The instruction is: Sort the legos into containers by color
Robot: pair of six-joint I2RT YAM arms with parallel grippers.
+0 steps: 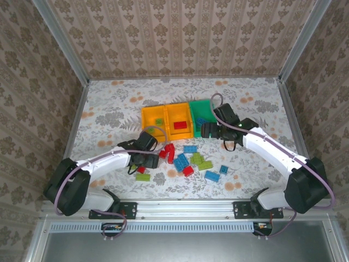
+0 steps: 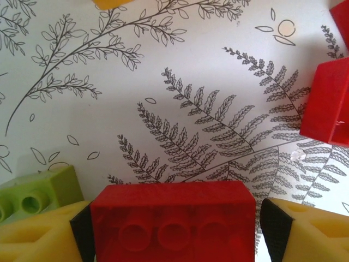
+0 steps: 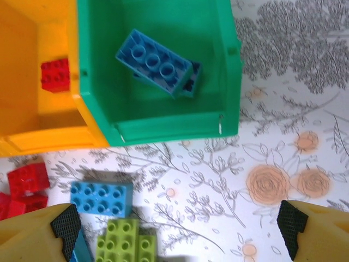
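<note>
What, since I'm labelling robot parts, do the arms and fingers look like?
The left arm and right arm are white tubes with black joints and bases, each trailed by a looping grey cable. The fingers are yellow plastic with black textured pads.

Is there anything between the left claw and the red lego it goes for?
Nothing visible. The red lego lies between the pads of the left claw; a lime lego sits beside one pad, outside the gap.

Bright, even light; soft shadows.
</note>
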